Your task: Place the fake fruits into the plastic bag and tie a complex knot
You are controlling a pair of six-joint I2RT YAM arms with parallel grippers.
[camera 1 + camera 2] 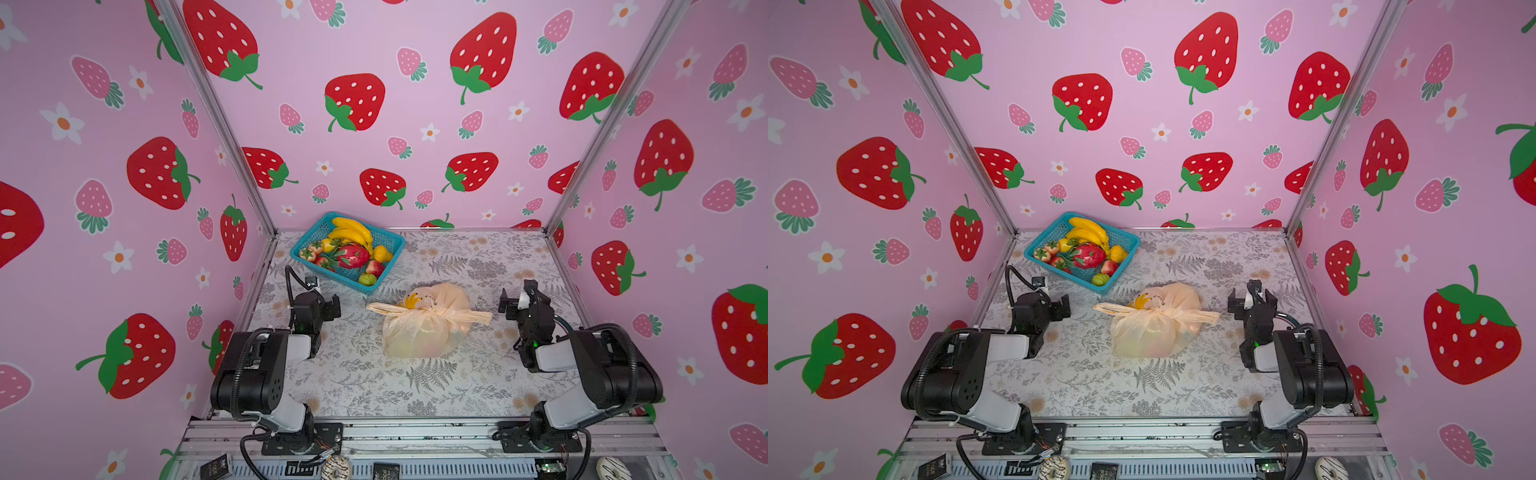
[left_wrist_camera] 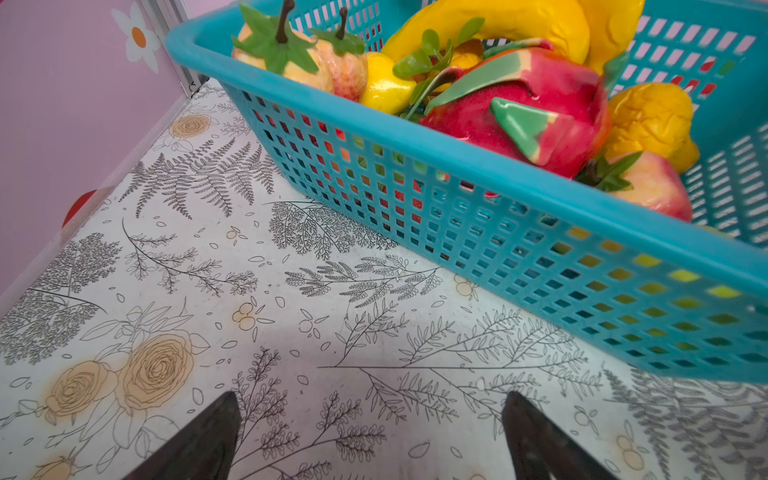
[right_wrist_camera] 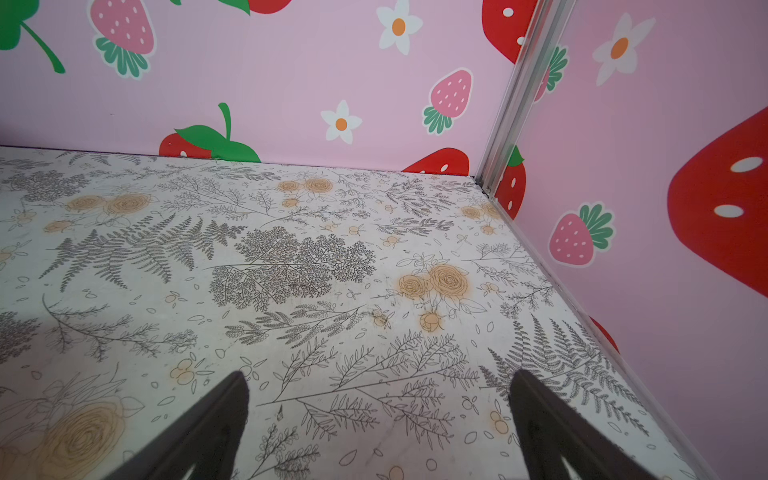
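In a top view the thin peach plastic bag [image 1: 419,338] lies mid-tabletop, its bunched handle knot [image 1: 434,316] tied; we judge it light, soft, slippery, best taken by the knot's ends. Its lettering is unreadable. Glossy fake fruits [image 1: 353,255] fill the teal mesh basket [image 1: 309,235] at its eleven o'clock. Left wrist view: our left gripper [image 2: 370,401] gapes empty. Right wrist view: the right gripper [image 3: 378,380] likewise.

Top views overhead, overlapping; wrist views skim table [image 2: 291,316].

Tied plastic bag [image 1: 1154,332] btwn L hand [image 1: 1062,308] & R hand [image 1: 1244,296], untouched; fake fruits [image 1: 1089,255] in teal basket [image 1: 1122,266].
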